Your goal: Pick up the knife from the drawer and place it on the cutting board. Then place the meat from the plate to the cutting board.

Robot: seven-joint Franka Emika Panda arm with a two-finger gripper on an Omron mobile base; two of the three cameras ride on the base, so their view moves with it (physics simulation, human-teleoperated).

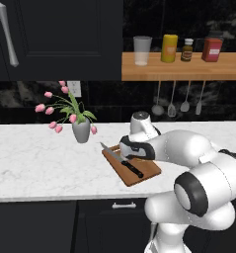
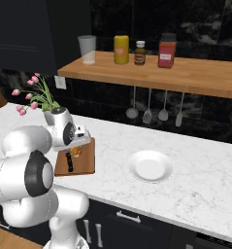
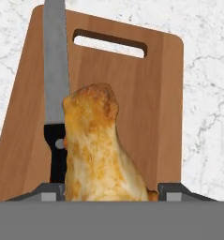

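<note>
The brown cutting board [image 3: 148,103] lies on the white marble counter, its slot at the far end. The knife [image 3: 56,70] rests along the board's left side, with its black handle toward me. My gripper [image 3: 111,190] is shut on the meat [image 3: 97,150], a yellowish-tan lump held just over the board beside the knife handle. From the left base view the knife [image 1: 120,160] lies diagonally on the board [image 1: 145,171], and my hand covers the board's far end. The meat [image 2: 76,151] hangs under my gripper [image 2: 78,146]. The white plate [image 2: 150,166] is bare, right of the board [image 2: 86,163]. The drawer [image 1: 99,210] under the counter is closed.
A grey vase of pink tulips [image 1: 81,129] stands just left of and behind the board. A wooden shelf [image 2: 185,75] above carries a glass, jars and bottles, with utensils [image 2: 147,115] hanging beneath it. Bare counter stretches to the left and beyond the plate.
</note>
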